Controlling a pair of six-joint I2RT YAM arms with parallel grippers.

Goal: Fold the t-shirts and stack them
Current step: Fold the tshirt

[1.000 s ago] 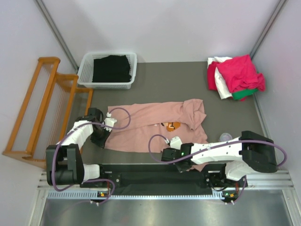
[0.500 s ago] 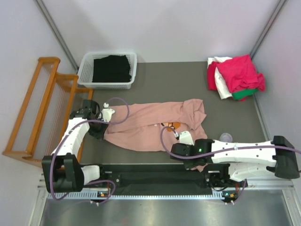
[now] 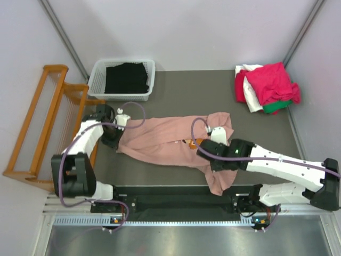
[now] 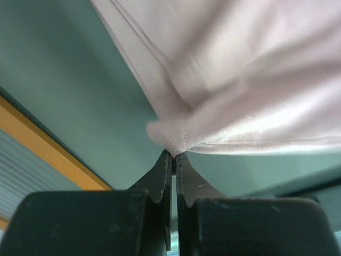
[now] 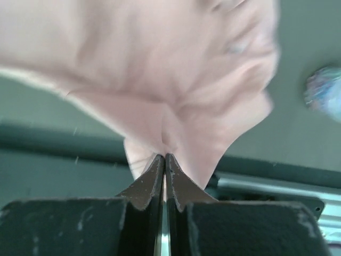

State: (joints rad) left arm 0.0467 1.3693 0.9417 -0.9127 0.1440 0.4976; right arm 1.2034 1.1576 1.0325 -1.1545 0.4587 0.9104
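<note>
A large dusty-pink t-shirt (image 3: 160, 141) lies stretched across the middle of the dark table, with orange print showing near its centre. My left gripper (image 3: 118, 143) is shut on the hem at the shirt's left end; the left wrist view shows the pinched seam (image 4: 174, 140) right at the jaw tips (image 4: 174, 154). My right gripper (image 3: 210, 158) is shut on the shirt's right part, and a flap of cloth (image 3: 217, 181) hangs down from it toward the near edge. In the right wrist view, pink fabric (image 5: 160, 69) bunches above the closed tips (image 5: 164, 156). More t-shirts, crimson-pink (image 3: 274, 80), white (image 3: 250, 98) and green (image 3: 277, 106), sit heaped at the back right.
A white basket (image 3: 98, 74) holding black cloth (image 3: 126, 78) stands at the back left. A wooden rack (image 3: 48, 122) leans along the left side, close to my left arm. A small shiny object (image 5: 325, 90) lies on the table right of the shirt.
Both grippers have moved away from the near edge while holding the shirt. The right one swung right and up, lifting its part of the cloth; the shirt is now narrower and bunched.
</note>
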